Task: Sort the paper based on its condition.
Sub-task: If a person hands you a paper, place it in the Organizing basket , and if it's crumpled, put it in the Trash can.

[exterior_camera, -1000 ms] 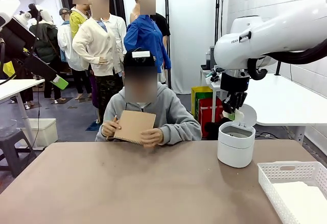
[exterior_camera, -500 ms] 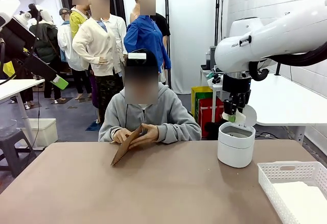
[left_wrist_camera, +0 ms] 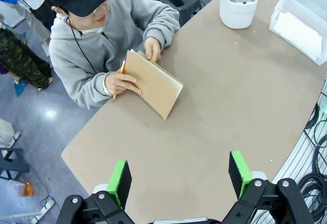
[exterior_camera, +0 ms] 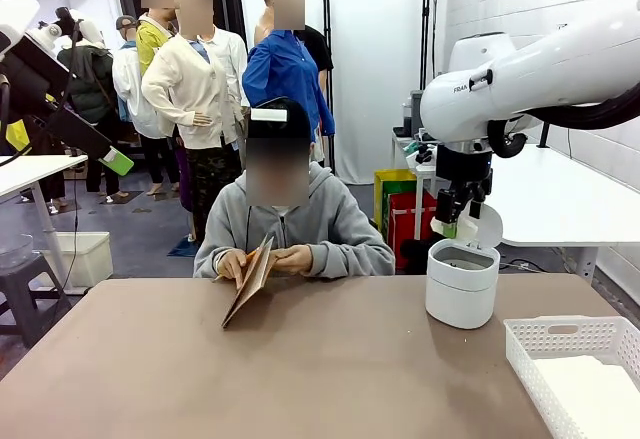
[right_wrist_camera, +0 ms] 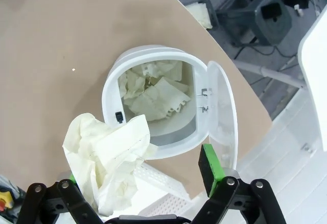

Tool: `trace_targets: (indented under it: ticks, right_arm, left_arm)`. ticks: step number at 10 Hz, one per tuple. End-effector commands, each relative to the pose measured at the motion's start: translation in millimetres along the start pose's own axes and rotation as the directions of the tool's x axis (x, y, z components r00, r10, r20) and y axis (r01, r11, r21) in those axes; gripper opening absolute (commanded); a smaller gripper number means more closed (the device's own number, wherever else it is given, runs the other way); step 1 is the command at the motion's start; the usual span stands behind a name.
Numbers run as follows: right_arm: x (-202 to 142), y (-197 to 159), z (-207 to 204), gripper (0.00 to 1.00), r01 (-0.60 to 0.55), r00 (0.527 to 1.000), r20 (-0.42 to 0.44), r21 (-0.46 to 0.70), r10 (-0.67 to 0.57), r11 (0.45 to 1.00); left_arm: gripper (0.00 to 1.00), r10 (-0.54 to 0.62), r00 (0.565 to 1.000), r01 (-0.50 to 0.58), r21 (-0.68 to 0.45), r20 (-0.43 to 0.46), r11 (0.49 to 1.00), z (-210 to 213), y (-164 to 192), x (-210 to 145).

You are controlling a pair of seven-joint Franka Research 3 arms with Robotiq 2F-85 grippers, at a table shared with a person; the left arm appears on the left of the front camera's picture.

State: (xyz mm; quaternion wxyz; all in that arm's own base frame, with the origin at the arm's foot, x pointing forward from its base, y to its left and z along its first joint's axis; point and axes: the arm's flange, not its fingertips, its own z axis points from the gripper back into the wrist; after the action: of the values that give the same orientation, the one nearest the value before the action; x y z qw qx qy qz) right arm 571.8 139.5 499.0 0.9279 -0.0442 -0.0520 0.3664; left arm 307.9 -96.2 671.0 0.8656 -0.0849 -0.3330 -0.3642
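Observation:
A crumpled paper wad (right_wrist_camera: 110,157) hangs against the left finger of my right gripper (right_wrist_camera: 140,170). The jaws stand wide and the right green pad (right_wrist_camera: 209,164) is clear of the wad, so the gripper is open. Right below is the white bin (right_wrist_camera: 115,89) with its lid (right_wrist_camera: 220,113) flipped up and more crumpled paper (right_wrist_camera: 153,95) inside. In the front view my right gripper (exterior_camera: 458,221) hovers just over the bin (exterior_camera: 461,289). Smooth white sheets (exterior_camera: 600,394) lie in the white basket (exterior_camera: 560,337). My left gripper (left_wrist_camera: 180,179) is open and empty, high above the table.
At the far side a person holds a brown spiral notebook (exterior_camera: 252,279) on edge on the table with both hands, with a pencil in one hand (left_wrist_camera: 118,82). The basket (left_wrist_camera: 321,55) sits at the table's right end, beside the bin (left_wrist_camera: 238,9).
My right gripper has opened above the bin and the wad still hangs against its left finger. The person has lowered the notebook from chest height onto the table.

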Motion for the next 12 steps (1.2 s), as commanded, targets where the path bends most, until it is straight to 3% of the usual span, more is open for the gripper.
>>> trace_targets:
  ticks: [1,8,12]
  right_arm:
    - [-1.4,-1.8,-0.5,1.0,0.023,1.0,0.002,-0.098,-0.023,0.995]
    - [0.3,-10.3,26.9,1.0,0.059,0.994,0.098,-0.105,-0.049,0.993]
    - [-1.0,-14.1,33.3,1.0,0.066,0.994,0.093,-0.115,-0.056,0.991]
  left_arm:
    - [1.0,0.002,1.0,-0.002,-0.007,0.004,1.0,0.6,1.1,-0.6]
    - [1.0,0.002,1.0,-0.002,-0.007,0.004,1.0,0.6,1.1,-0.6]
    - [1.0,0.002,1.0,-0.002,-0.007,0.004,1.0,0.6,1.1,-0.6]
